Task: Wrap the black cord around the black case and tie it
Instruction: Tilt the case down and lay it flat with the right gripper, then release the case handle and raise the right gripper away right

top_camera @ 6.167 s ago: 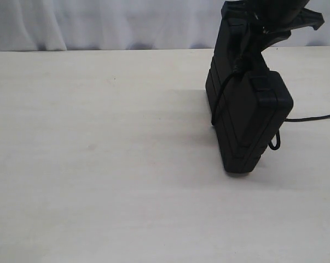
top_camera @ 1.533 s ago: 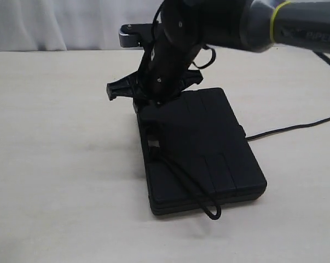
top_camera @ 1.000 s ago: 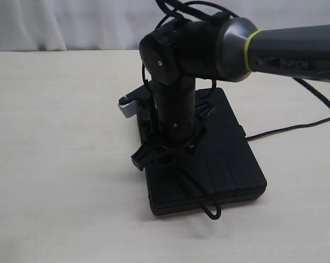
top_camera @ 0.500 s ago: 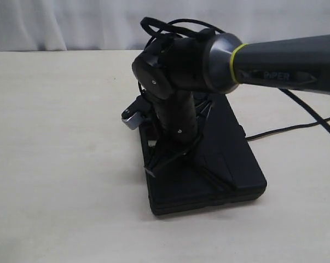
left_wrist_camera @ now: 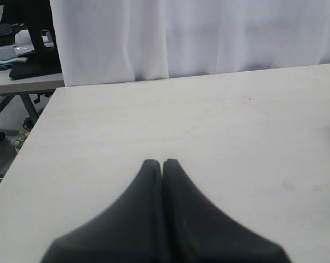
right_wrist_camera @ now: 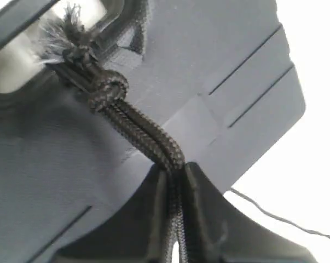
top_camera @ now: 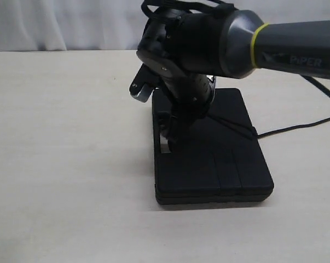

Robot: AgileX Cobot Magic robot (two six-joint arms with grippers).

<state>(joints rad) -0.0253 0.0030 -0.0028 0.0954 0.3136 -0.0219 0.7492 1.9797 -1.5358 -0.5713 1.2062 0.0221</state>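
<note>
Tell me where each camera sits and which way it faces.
Exterior view: off the arms, facing across the table at the black case; the right arm reaches over it.
Left wrist view: on the left arm, facing over the table toward a white curtain; the shut left gripper shows.
Right wrist view: close above the black case; the right gripper pinches the black cord.
Shared: exterior and right wrist views both show black case and right gripper.

Setting: robotics lab workstation. Pale wood-grain table (left_wrist_camera: 99, 131) is backed by a white curtain (left_wrist_camera: 181, 38), and a grey robot arm (top_camera: 285, 46) with a yellow band reaches over it. Past the table edge stands a cluttered, metal-legged side desk (left_wrist_camera: 22, 82).
</note>
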